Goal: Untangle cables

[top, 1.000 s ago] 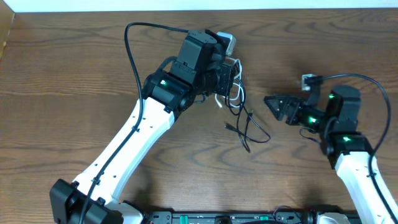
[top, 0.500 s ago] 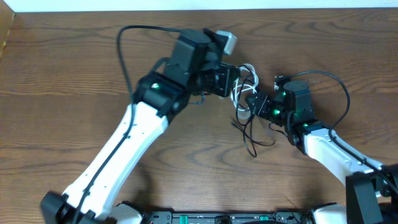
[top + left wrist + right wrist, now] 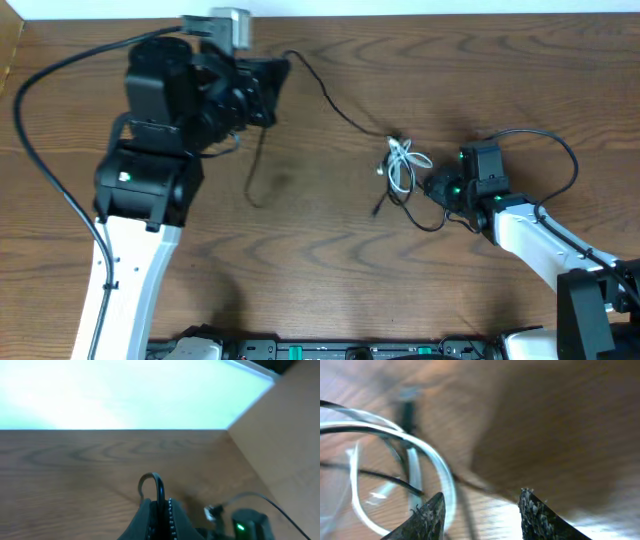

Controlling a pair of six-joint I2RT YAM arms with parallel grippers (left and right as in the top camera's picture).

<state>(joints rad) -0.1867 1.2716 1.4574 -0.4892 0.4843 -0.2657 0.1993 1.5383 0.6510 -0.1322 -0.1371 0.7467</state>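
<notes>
My left gripper is raised at the back left and is shut on the black cable. The cable runs in a slack curve from the jaws to the tangle at mid-table, and a loose end hangs below the gripper. In the left wrist view the black cable is pinched between the jaws. The white cable lies bunched on the table, with black loops beside it. My right gripper is open just to the right of that bunch. In the right wrist view its fingers are apart, with the white cable and a black strand just ahead.
The wooden table ends at a white strip along the back edge. The right arm's own thick black cable loops above its wrist. The left arm's thick cable arcs over the far left.
My left arm has swung up and to the left, drawing the black cable out of the tangle. My right gripper has stayed by the white bunch, shifting down toward the table.
</notes>
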